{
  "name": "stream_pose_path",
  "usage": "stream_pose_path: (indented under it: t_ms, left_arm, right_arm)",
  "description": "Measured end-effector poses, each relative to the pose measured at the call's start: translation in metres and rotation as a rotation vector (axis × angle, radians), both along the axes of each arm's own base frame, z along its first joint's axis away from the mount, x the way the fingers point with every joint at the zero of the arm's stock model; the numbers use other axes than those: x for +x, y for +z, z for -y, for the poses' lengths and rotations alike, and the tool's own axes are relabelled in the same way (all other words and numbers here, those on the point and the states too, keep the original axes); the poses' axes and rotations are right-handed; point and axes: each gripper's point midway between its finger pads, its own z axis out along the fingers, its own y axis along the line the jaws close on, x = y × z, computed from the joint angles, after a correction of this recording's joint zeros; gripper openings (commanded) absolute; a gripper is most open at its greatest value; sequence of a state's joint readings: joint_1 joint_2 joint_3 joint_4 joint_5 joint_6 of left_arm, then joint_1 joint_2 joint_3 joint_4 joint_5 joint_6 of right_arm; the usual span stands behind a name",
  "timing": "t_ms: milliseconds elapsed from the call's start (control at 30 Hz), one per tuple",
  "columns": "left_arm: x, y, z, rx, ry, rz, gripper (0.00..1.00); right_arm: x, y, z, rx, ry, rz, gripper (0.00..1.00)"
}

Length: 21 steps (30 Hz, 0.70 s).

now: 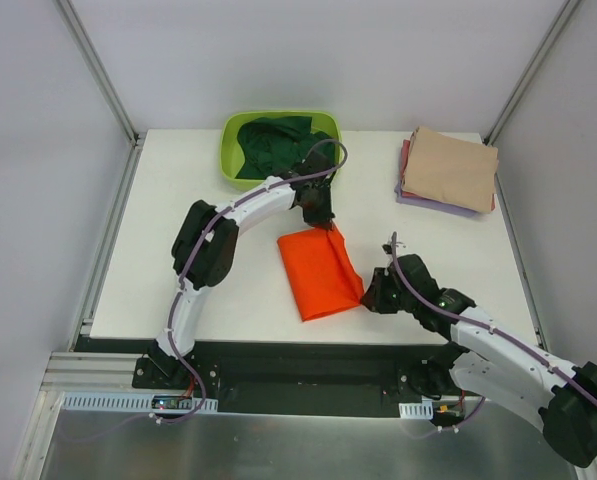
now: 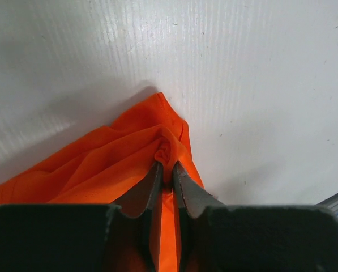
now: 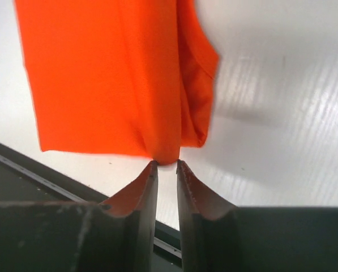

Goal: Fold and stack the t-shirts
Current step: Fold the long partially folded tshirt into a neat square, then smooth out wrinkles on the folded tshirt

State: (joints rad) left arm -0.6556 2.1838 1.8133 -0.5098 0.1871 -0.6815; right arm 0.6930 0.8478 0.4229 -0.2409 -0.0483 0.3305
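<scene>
On the tabletop (image 1: 448, 260), left fingers (image 2: 143, 195) clamp a far corner of the orange t-shirt (image 1: 320, 272); right fingers (image 3: 136, 195), nearly closed, touch its near edge, possibly pinching it; I cannot tell.

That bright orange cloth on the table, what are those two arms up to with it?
They are folding a bright orange cloth t-shirt, which lies partly folded on the white table. The left arm's fingers pinch its far corner. The right arm's fingers sit nearly closed at its near edge; whether they grip it is unclear. A dark green t-shirt lies in the lime-green plastic tub, and a pile of folded square t-shirts, tan on top, sits far right.
</scene>
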Motion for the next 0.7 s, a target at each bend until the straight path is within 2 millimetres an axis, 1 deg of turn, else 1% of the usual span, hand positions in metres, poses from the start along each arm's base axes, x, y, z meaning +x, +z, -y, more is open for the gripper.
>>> stream_pose_path:
  t_ms: [33, 67, 100, 133, 167, 200, 300, 367, 433, 500, 533, 600, 633, 700]
  left_arm:
    - [-0.001, -0.003, 0.003, 0.001, -0.01, -0.004, 0.37]
    - [-0.001, -0.005, 0.004, 0.004, -0.017, -0.003, 0.48]
    - [0.0, -0.006, 0.006, 0.003, -0.025, 0.002, 0.56]
    - [0.001, -0.005, 0.006, 0.001, -0.027, 0.007, 0.62]
    - [0.001, -0.004, 0.007, -0.001, -0.027, 0.007, 0.75]
    - [0.001, -0.002, 0.008, -0.005, -0.03, 0.011, 0.99]
    - [0.002, 0.009, 0.015, -0.045, -0.061, 0.022, 0.99]
    - [-0.002, 0.019, 0.019, -0.082, -0.092, 0.018, 0.99]
    - [-0.008, 0.032, 0.02, -0.109, -0.115, 0.027, 0.99]
    - [-0.016, 0.048, 0.014, -0.121, -0.132, 0.048, 0.99]
    - [-0.021, 0.057, 0.01, -0.127, -0.138, 0.061, 0.99]
    - [-0.031, 0.075, 0.001, -0.136, -0.151, 0.092, 0.99]
    - [-0.035, 0.082, -0.002, -0.143, -0.158, 0.109, 0.99]
    - [-0.04, 0.089, -0.008, -0.153, -0.167, 0.123, 0.99]
  right_arm:
    - [-0.001, -0.004, 0.003, -0.009, -0.017, -0.013, 0.39]
    - [-0.002, -0.007, 0.006, -0.016, -0.03, -0.028, 0.51]
    - [-0.004, -0.01, 0.009, -0.027, -0.041, -0.044, 0.6]
    - [-0.004, -0.012, 0.011, -0.032, -0.054, -0.052, 0.69]
    - [-0.004, -0.014, 0.014, -0.046, -0.063, -0.055, 0.79]
    - [-0.004, -0.015, 0.017, -0.06, -0.074, -0.056, 0.85]
    - [-0.002, -0.016, 0.03, -0.12, -0.11, -0.054, 0.95]
    - [0.001, -0.011, 0.036, -0.147, -0.125, -0.04, 0.97]
    - [0.005, -0.001, 0.037, -0.157, -0.12, -0.014, 0.98]
    - [0.009, 0.011, 0.034, -0.146, -0.105, 0.016, 1.0]
    - [0.011, 0.018, 0.031, -0.134, -0.091, 0.031, 0.97]
    - [0.012, 0.03, 0.021, -0.096, -0.05, 0.053, 0.96]
    - [0.013, 0.037, 0.014, -0.064, -0.021, 0.062, 0.96]
    - [0.013, 0.048, -0.004, 0.011, 0.039, 0.072, 0.96]
